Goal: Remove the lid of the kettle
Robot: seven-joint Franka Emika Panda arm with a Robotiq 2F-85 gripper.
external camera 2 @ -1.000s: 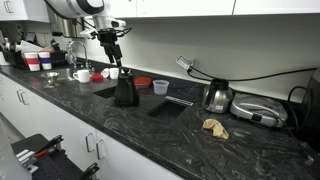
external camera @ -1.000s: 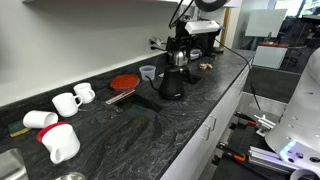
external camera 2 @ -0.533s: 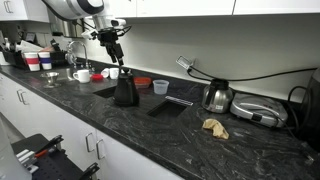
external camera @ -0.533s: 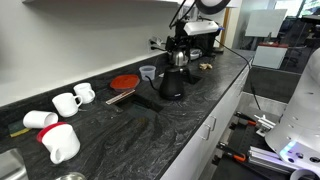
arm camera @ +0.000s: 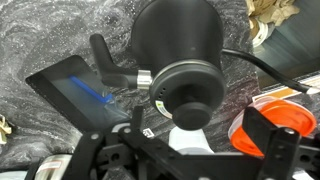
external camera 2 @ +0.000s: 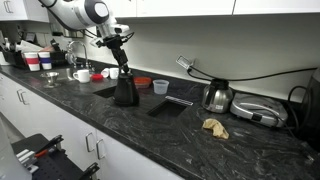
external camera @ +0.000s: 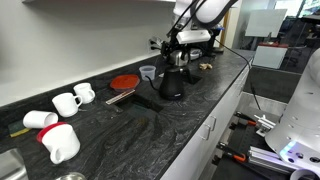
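Jaws are standing wide apart and gripping nothing: in the wrist view I am seeing the gripper (arm camera: 190, 150) with one finger low at either side, and the lid (arm camera: 186, 88) is lying in line with the open gap between them. I am working over a long dark marbled counter (external camera: 205, 110), which is running the length of both exterior views. On it the kettle (external camera: 172, 82) is standing upright, black in colour, directly under the arm's wrist. I am holding the gripper just above the kettle's top; whether the fingers are touching anything there I cannot tell. A dark rectangular opening (arm camera: 72, 85) is set into the counter just beside the kettle. A flat red disc (external camera: 124, 82) is lying near the wall, close to the kettle, and several white mugs (external camera: 67, 102) are resting well apart from it, farther along the counter. The lid, a small round dark cap, is sitting closed on the kettle's mouth.
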